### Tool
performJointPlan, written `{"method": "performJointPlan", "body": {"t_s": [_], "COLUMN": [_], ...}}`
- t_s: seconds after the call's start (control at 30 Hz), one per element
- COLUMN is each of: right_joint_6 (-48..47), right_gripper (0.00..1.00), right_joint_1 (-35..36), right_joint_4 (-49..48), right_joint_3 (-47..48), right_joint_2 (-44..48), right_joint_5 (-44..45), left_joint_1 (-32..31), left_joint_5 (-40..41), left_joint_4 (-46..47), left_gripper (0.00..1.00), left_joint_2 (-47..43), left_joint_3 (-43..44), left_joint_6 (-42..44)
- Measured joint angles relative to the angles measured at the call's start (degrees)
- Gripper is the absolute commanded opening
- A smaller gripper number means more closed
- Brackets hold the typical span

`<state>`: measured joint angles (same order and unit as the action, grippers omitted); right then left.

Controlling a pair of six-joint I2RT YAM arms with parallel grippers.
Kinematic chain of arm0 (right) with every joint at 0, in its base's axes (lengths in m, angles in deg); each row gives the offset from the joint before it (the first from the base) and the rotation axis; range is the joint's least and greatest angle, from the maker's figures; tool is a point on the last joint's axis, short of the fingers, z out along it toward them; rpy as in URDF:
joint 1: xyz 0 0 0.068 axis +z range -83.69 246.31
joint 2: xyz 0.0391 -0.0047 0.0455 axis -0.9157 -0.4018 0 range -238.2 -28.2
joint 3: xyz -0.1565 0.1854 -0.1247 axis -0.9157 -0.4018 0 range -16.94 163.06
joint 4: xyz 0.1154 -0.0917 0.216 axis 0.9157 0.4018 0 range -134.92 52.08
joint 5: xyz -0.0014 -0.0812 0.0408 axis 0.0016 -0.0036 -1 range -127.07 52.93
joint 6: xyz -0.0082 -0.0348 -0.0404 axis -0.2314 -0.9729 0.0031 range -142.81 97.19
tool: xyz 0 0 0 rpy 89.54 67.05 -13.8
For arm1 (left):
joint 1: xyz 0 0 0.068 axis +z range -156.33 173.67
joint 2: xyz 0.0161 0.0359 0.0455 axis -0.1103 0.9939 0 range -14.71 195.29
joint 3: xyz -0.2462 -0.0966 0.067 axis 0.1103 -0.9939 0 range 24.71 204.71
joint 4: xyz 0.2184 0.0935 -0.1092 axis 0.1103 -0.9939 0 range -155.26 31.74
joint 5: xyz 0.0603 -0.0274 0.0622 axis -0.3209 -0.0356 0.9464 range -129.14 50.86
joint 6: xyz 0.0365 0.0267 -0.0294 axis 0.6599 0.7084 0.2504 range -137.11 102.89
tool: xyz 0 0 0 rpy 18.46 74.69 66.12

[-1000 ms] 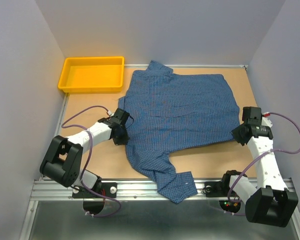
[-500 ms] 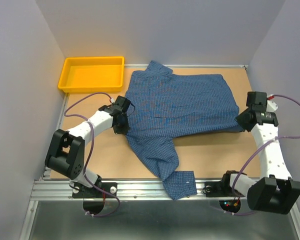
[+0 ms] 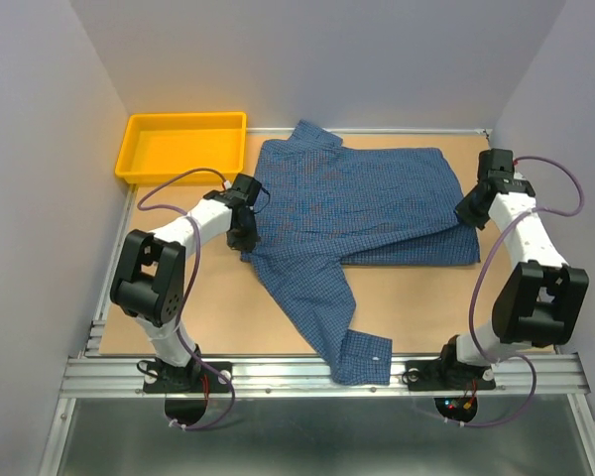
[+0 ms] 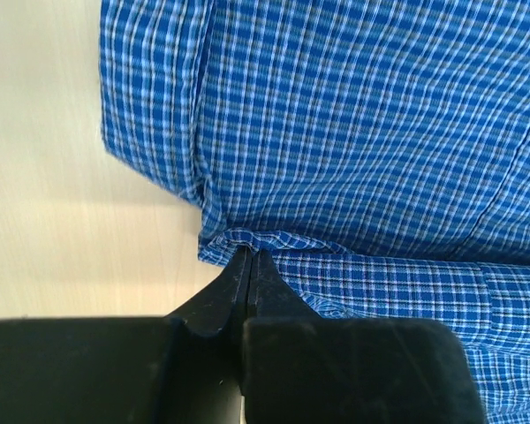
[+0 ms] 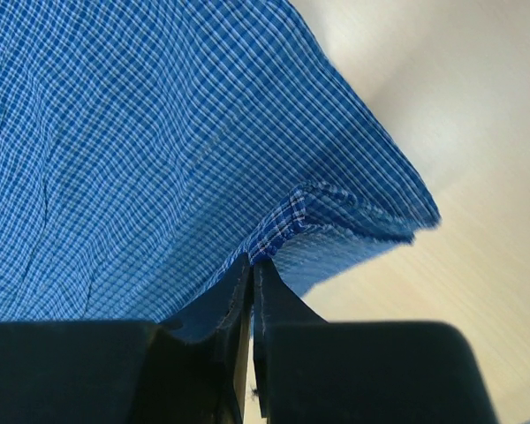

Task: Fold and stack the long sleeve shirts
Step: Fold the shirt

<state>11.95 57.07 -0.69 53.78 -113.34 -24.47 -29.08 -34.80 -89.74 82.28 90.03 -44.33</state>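
One blue small-check long sleeve shirt (image 3: 367, 203) lies spread on the table, collar toward the left, its near part folded up over the body. One sleeve trails to the near edge and its cuff (image 3: 362, 359) hangs over the rail. My left gripper (image 3: 244, 236) is shut on the shirt's left edge; the wrist view shows the jaws pinching a fold of the cloth (image 4: 336, 132). My right gripper (image 3: 469, 210) is shut on the right edge, pinching a hem of the shirt (image 5: 159, 132) lifted slightly off the table.
An orange tray (image 3: 137, 149) stands at the far left corner. Grey walls close in on both sides and the back. A metal rail (image 3: 278, 375) runs along the near edge. Bare wood shows near the front (image 3: 426, 307).
Both grippers have moved away from me toward the far edge, carrying the shirt's near part up and over the body. The trailing sleeve has slid a little farther onto the table.
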Motion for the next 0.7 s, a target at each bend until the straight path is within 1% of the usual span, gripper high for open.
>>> {"method": "performJointPlan", "body": {"t_s": [0.1, 0.17, 0.3, 0.47, 0.7], "right_joint_6": [-0.11, -0.09, -0.07, -0.04, -0.11], "right_gripper": [0.07, 0.11, 0.14, 0.14, 0.14], "right_joint_1": [0.0, 0.0, 0.0, 0.0, 0.0], "right_joint_4": [-1.55, -2.34, -3.69, -5.18, -6.25], "right_joint_3": [0.83, 0.83, 0.83, 2.21, 6.51], "right_joint_2": [-3.65, -5.77, -9.18, -13.11, -17.25], "right_joint_5": [-0.28, -0.28, 0.39, 1.81, 2.36], "left_joint_1": [0.24, 0.35, 0.37, 0.57, 0.94], "left_joint_5": [-0.2, -0.44, -0.87, -1.22, -1.44], "left_joint_4": [0.02, 0.17, 0.42, 0.74, 1.77], "left_gripper": [0.11, 0.14, 0.17, 0.2, 0.2], "left_joint_2": [1.81, 2.99, 4.92, 6.21, 6.36], "left_joint_3": [1.79, 3.15, 5.62, 7.39, 8.28], "left_joint_6": [0.33, 0.61, 1.11, 1.27, 1.27]}}
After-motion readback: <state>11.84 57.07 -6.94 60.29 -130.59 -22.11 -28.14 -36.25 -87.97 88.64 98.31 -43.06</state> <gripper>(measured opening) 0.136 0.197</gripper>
